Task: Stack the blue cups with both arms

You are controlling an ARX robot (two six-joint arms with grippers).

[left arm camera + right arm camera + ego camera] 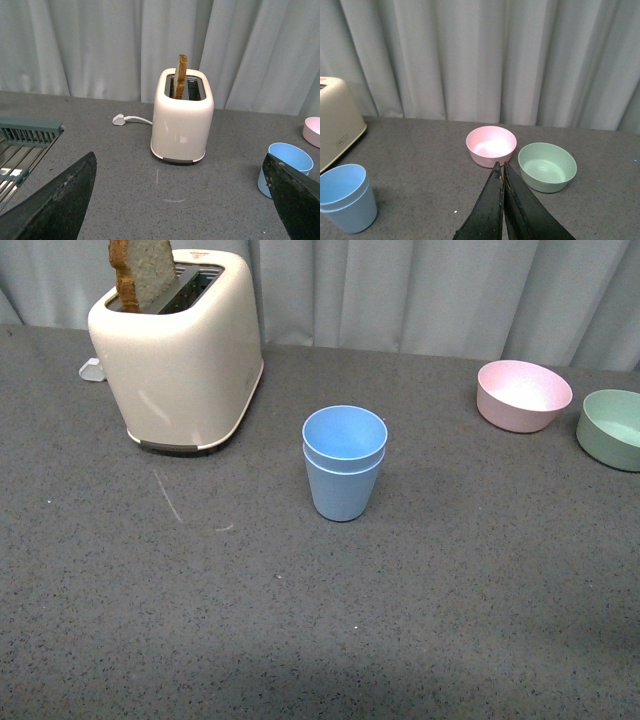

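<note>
The two blue cups [344, 462] stand nested, one inside the other, upright on the grey table in the middle of the front view. Neither arm shows in the front view. In the left wrist view the stacked cups [288, 167] sit partly behind one black finger; my left gripper [182, 192] is open and empty, apart from them. In the right wrist view the cups [347, 197] stand to one side, and my right gripper [501, 166] is shut on nothing, its tips before the pink bowl.
A cream toaster [180, 350] with a slice of bread stands at the back left, its plug [92, 370] behind it. A pink bowl [523, 394] and a green bowl [612, 428] sit at the back right. A rack [22, 145] shows in the left wrist view.
</note>
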